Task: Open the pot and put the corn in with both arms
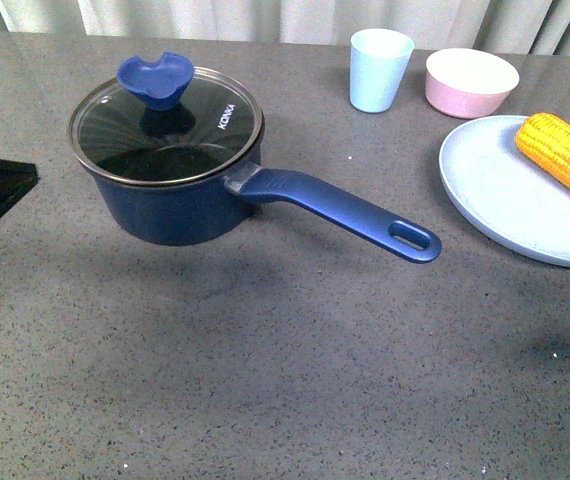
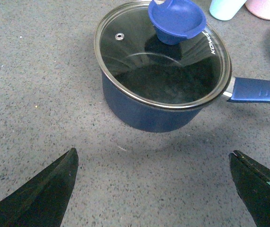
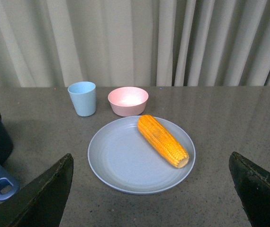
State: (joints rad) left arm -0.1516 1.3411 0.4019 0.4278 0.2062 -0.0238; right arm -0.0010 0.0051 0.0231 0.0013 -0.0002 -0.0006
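Plainly, my left fingers (image 2: 49,189) were spread wide with nothing between them, hovering over the grey tabletop (image 2: 40,94) near the pot (image 2: 144,113). The pot sat on the left half of the tabletop with its glass lid (image 2: 139,61) on and closed. A blue knob (image 2: 177,19) stood on top of the lid. The pot's long blue handle (image 1: 345,205) reached out to the right and a little toward me, with the oval hole at its end. My right fingers (image 3: 45,194) were spread just as wide and were empty too, hanging above the tabletop in front of a pale blue plate (image 3: 121,161) that lay well to the right of the pot. The corn (image 3: 163,140) lay slantwise on the far right part of that plate, touching nothing else. Behind the plate stood a light blue cup (image 3: 83,98) and a pink bowl (image 3: 128,100), side by side but not touching. A pale curtain (image 3: 125,42) hung beyond the far edge of the tabletop.
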